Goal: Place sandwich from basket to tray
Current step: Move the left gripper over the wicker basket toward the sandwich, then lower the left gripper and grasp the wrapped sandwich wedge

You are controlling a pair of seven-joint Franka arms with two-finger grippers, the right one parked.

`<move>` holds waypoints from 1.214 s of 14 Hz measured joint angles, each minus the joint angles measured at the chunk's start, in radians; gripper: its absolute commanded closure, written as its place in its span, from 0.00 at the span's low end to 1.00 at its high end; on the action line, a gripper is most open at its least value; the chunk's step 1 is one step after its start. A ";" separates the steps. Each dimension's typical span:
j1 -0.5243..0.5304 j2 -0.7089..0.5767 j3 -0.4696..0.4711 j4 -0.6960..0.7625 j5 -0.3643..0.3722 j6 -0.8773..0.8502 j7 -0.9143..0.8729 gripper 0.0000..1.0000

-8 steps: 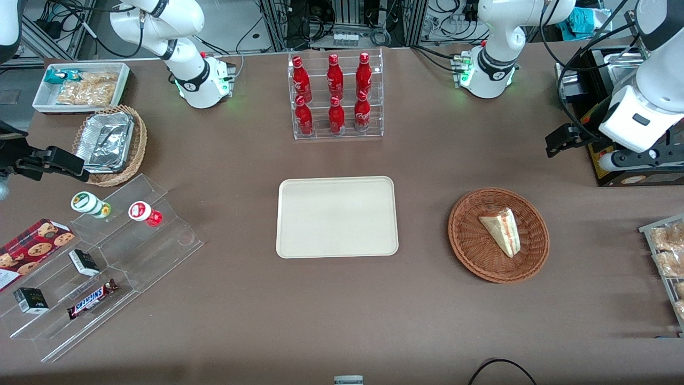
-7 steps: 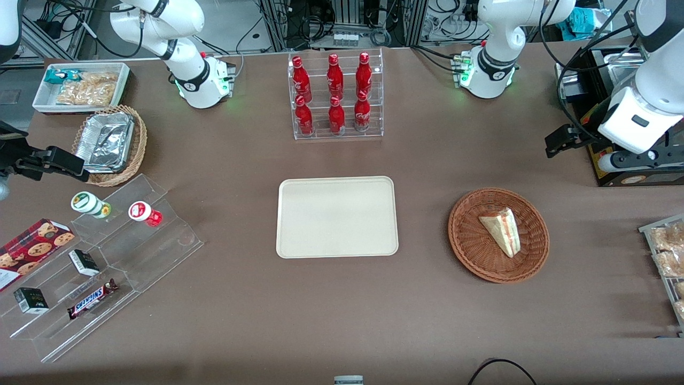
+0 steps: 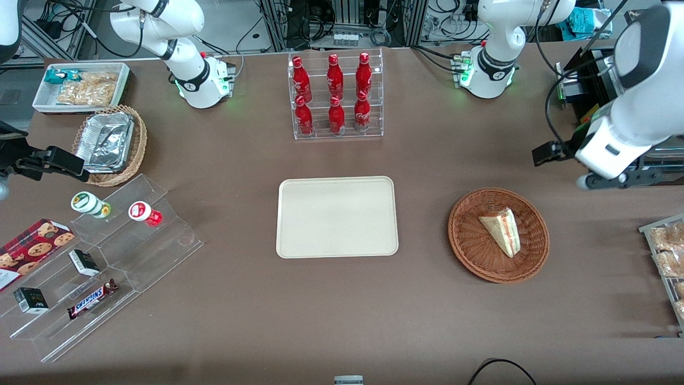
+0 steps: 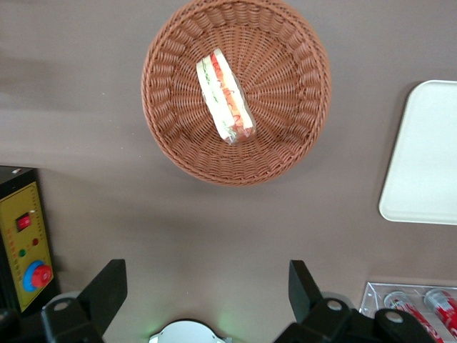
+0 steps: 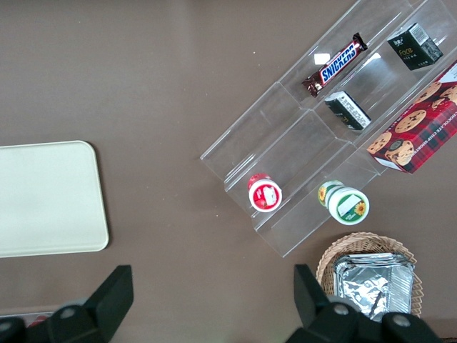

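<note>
The sandwich (image 3: 502,231) (image 4: 227,96), a pale wedge with red and green filling along its cut edge, lies in the round reddish-brown wicker basket (image 3: 470,256) (image 4: 178,136). The cream tray (image 3: 336,216) (image 4: 428,157) sits bare at the table's middle, beside the basket toward the parked arm's end. My gripper (image 4: 207,286) hangs high above bare table, farther from the front camera than the basket and toward the working arm's end. It is open, its fingers (image 4: 107,289) wide apart with nothing between them.
A black control box (image 4: 28,243) with a red button stands near the gripper. An acrylic rack of red bottles (image 3: 336,96) stands farther from the front camera than the tray. A wire tray of snacks (image 3: 668,256) lies at the working arm's table edge.
The left arm has swung toward the basket and slightly nearer the front camera. Sandwich, basket and tray have not moved.
</note>
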 measured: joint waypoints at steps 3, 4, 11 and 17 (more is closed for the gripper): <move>0.000 0.041 -0.001 -0.100 0.018 0.164 0.000 0.00; 0.000 0.044 -0.001 -0.147 0.019 0.223 0.001 0.00; 0.001 0.055 0.000 -0.402 0.020 0.593 -0.193 0.00; 0.001 0.165 -0.001 -0.424 0.020 0.774 -0.453 0.00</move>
